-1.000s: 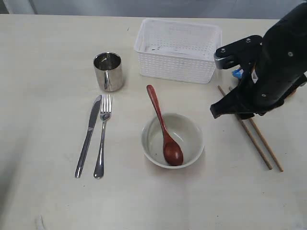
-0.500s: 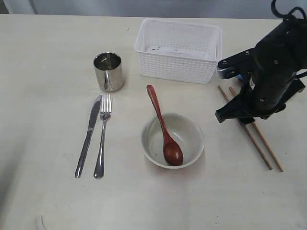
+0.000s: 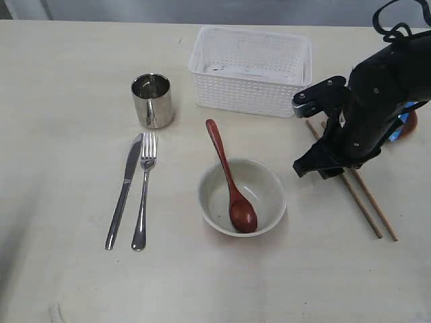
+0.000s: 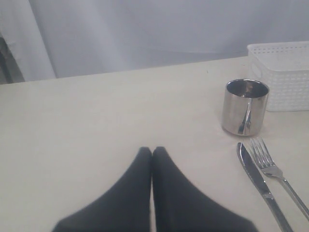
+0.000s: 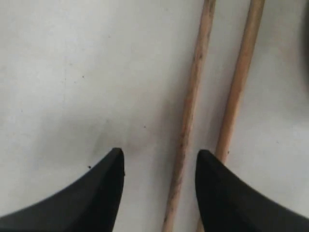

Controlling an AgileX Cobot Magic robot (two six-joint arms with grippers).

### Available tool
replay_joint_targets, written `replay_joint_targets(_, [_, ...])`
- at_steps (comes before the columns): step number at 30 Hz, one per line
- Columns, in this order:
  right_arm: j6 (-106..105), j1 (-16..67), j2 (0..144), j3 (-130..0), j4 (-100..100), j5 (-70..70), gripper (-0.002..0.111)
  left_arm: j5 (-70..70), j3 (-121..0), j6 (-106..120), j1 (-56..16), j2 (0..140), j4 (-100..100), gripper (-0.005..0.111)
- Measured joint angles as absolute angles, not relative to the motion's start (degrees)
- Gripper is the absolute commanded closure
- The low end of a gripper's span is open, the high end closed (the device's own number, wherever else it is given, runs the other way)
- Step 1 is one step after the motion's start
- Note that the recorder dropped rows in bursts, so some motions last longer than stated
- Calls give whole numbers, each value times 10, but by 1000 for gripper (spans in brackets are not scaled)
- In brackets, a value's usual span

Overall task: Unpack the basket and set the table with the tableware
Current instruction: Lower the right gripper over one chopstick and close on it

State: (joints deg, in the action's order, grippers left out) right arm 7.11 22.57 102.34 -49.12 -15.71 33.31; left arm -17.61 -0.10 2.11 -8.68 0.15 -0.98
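Observation:
The white basket (image 3: 249,70) stands at the back of the table (image 3: 67,81). The steel cup (image 3: 153,99), knife (image 3: 124,192) and fork (image 3: 143,192) lie on the left. A reddish-brown spoon (image 3: 229,175) rests in the white bowl (image 3: 266,185). Two wooden chopsticks (image 3: 367,202) lie on the right. My right gripper (image 3: 322,166) hovers low over their middle, open. One chopstick (image 5: 193,87) runs between its fingers, the other (image 5: 240,82) passes under one finger; the gripper (image 5: 159,157) holds neither. My left gripper (image 4: 152,150) is shut and empty above bare table, short of the cup (image 4: 245,106).
Behind the right arm, a bit of a blue bag (image 3: 402,124) and a brown round edge (image 3: 409,129) show near the table's right side. In the left wrist view the knife (image 4: 258,181) and fork (image 4: 275,169) lie in front of the cup and the basket past it.
The right arm has come down and shifted a little left, bringing its open gripper low over the chopsticks. Nothing on the table has moved.

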Motion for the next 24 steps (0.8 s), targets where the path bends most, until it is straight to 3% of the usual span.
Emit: replay_joint_targets(24, [61, 206, 1067, -507, -157, 316, 68, -176, -1, 21, -87, 2, -10, 107])
